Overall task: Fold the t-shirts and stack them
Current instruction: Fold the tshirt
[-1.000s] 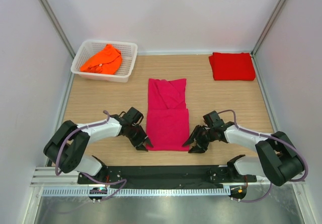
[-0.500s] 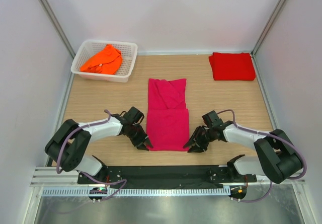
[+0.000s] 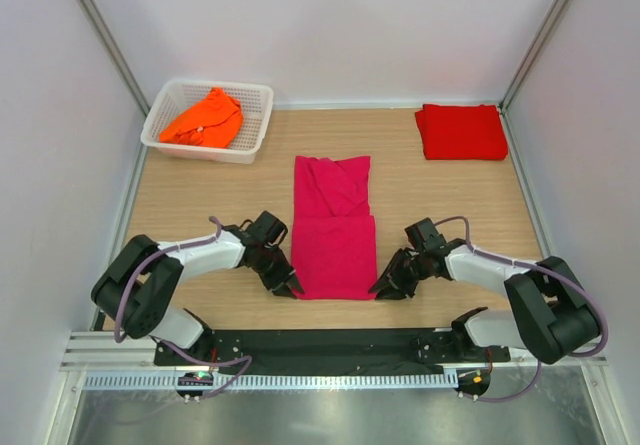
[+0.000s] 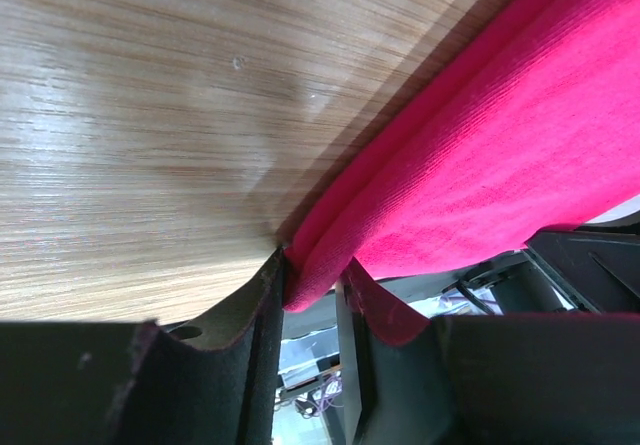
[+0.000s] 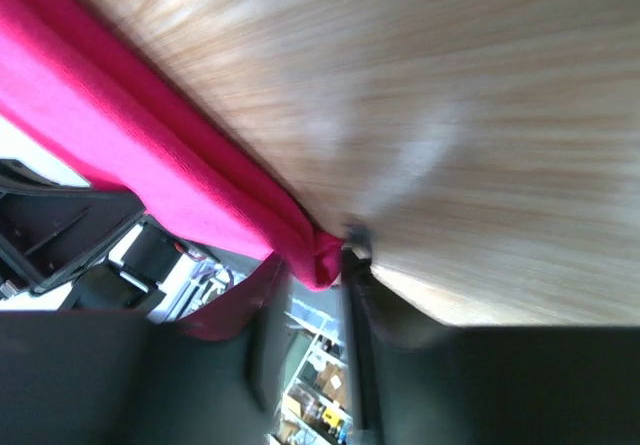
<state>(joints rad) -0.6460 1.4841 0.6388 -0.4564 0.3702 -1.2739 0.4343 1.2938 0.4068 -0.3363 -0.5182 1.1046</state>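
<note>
Reading the step first: we judge it to be the crosswise fold of the magenta-pink cloth t-shirt (image 3: 333,230). It is already narrowed to a long strip on the pale wooden table (image 3: 200,200), with its near hem towards the arm bases.

The left gripper (image 3: 291,287) is at the near left corner and the right gripper (image 3: 381,287) at the near right corner. Both wrist views show a thick edge of pink cloth pinched between the black fingers, low against the wood, so we count each gripper as closed on the hem.

Next move, as we judge it: keep both corners low, drag the hem a little towards the arm bases, and let it go. An uneven pull would skew the strip.

The folded red cloth t-shirt (image 3: 461,131) lies at the far right corner, well apart, and is the likely stack site. The crumpled bright orange cloth t-shirt (image 3: 203,117) sits in the white plastic lattice basket (image 3: 258,93) at far left, not yet folded.
</note>
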